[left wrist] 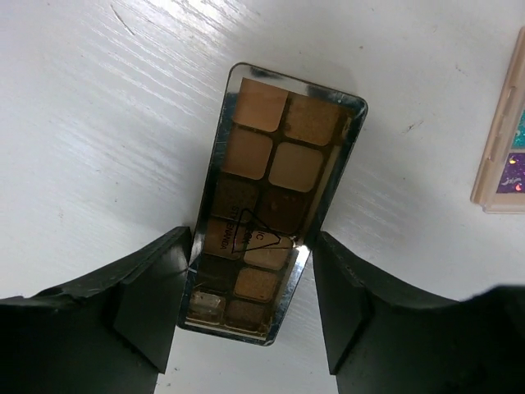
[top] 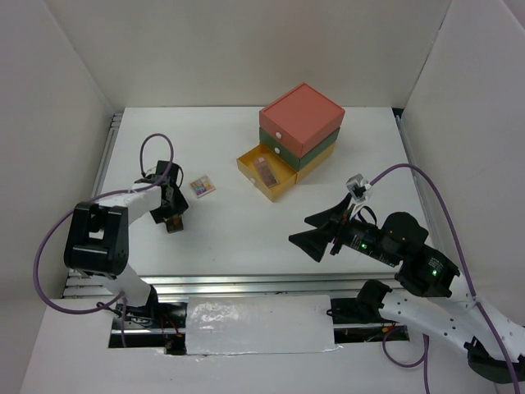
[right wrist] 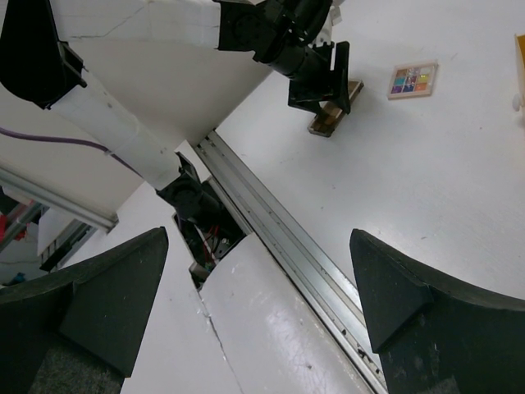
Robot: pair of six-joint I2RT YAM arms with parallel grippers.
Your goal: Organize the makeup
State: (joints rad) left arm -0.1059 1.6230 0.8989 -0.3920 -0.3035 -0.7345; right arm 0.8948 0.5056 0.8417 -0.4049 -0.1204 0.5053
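Observation:
A narrow brown eyeshadow palette (left wrist: 262, 205) lies flat on the white table, also seen small in the top view (top: 173, 223) and the right wrist view (right wrist: 332, 115). My left gripper (left wrist: 253, 240) straddles its near end. The left finger (left wrist: 156, 287) touches the palette's edge, and a thin gap shows beside the right finger (left wrist: 353, 304). A small square multicolour palette (top: 202, 186) lies just right of it. Another brown palette (top: 264, 171) rests inside the open yellow drawer (top: 279, 187). My right gripper (top: 299, 229) hovers wide open and holds nothing, over the table's near right.
The stacked drawer box stands at the back centre, orange (top: 301, 117) on top, green (top: 316, 153) below, with the yellow drawer pulled out. A metal rail (right wrist: 279, 213) runs along the near table edge. White walls enclose the sides and back.

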